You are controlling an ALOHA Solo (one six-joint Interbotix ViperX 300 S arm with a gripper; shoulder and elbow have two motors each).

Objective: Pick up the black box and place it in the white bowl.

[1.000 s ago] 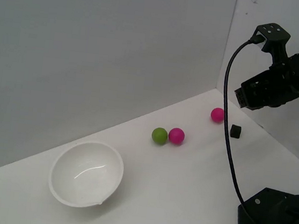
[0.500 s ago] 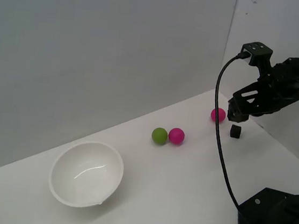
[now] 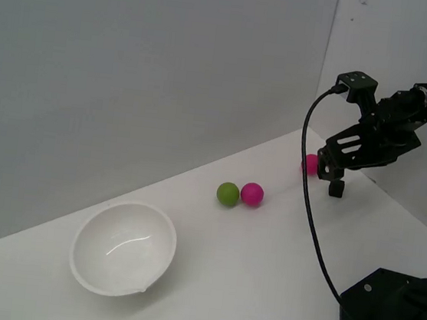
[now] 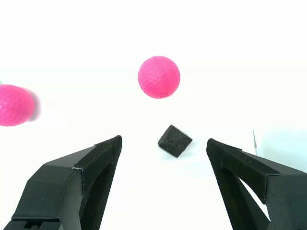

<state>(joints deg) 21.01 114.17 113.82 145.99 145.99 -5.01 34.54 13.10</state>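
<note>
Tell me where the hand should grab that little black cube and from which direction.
Grip the black box across two opposite flat faces, coming down from above. It sits loose on the white table, and in the wrist view it is turned corner-on to the open hand, so rotating the wrist a little would probably square the fingers to its faces. The nearest pink ball lies apart from it, leaving room.
</note>
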